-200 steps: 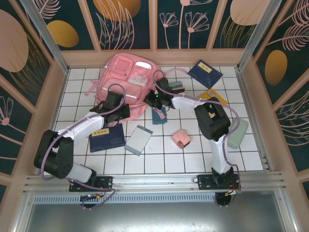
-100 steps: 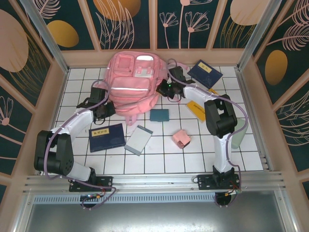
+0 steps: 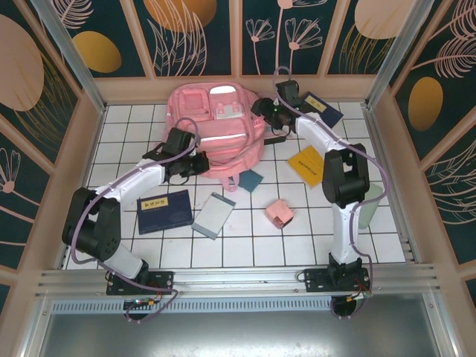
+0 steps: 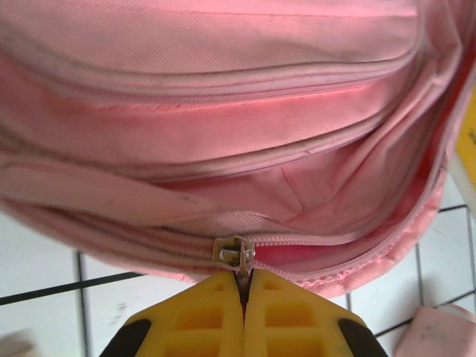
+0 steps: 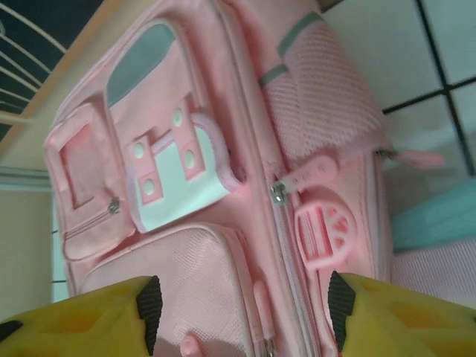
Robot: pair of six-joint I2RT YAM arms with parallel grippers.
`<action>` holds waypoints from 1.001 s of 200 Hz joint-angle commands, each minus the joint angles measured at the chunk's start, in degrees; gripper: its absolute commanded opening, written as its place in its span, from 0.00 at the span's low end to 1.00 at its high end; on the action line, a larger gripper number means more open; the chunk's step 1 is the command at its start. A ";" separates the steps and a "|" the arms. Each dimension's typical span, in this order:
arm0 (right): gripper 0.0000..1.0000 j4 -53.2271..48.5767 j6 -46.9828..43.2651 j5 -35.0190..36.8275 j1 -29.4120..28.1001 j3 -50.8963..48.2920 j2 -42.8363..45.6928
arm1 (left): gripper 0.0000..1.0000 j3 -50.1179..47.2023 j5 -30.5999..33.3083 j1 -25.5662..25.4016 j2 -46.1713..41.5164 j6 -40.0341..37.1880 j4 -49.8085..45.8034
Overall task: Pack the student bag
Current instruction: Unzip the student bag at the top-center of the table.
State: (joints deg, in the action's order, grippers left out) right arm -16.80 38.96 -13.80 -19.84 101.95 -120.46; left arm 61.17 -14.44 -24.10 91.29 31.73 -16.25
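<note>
On the white-tiled table [image 3: 297,245], toward 12 o'clock by the far wall, the student bag [image 3: 216,134] lies flat with its front pockets facing up. It is a large soft pink backpack with a pale strip across its middle.

The left arm reaches in from 7 o'clock. The left pincer [image 3: 197,164] sits at the bag's 7 o'clock edge. In the left wrist view its yellow fingers are pressed together, and the left pincer [image 4: 243,277] is clamped on the metal zipper pull [image 4: 236,253] of the bag [image 4: 223,134]. The zipper seam runs left and right from the pull, and to the right of it the seam gapes, showing pink lining.

The right arm stretches up the right side of the table — the right pincer [image 3: 264,111] is at the bag's 2 o'clock corner. In the right wrist view the right pincer [image 5: 244,297] has its yellow fingers spread well apart, with nothing between them. Beyond them is the bag's front [image 5: 163,260]: a mint patch pocket, a mesh side pocket and a pink charm shaped like a fruit slice.

Other things lie around the bag:
- A navy book [image 3: 165,210] lies at 7 o'clock.
- A flat grey case [image 3: 214,215] is just beside that book, on its right.
- A teal book [image 3: 251,180] lies at 5 o'clock, near the bag's lower edge.
- A small pink box [image 3: 280,213] lies farther out at 5 o'clock.
- A yellow book [image 3: 309,164] lies at 4 o'clock, partly under the right arm.
- A second navy book [image 3: 321,110] lies at 2 o'clock.
</note>
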 commanded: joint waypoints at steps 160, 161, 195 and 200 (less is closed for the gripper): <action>0.55 12.33 22.17 -4.31 -13.05 -37.37 18.87 | 0.00 1.43 -4.50 -9.29 4.26 3.09 7.17; 0.54 12.32 22.19 -4.26 -13.04 -37.36 18.82 | 0.00 1.42 -4.48 -9.29 4.26 3.09 7.14; 0.03 12.32 21.96 -2.65 -12.01 -38.32 18.89 | 0.00 1.78 -0.23 -9.30 3.64 2.10 3.79; 0.00 11.87 21.61 -1.95 -11.88 -38.24 19.35 | 0.00 2.00 0.79 -9.22 3.65 1.75 2.86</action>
State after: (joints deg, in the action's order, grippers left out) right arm -6.72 60.49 -16.60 -32.25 63.37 -101.12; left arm 62.76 -16.29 -32.64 96.51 34.35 -11.31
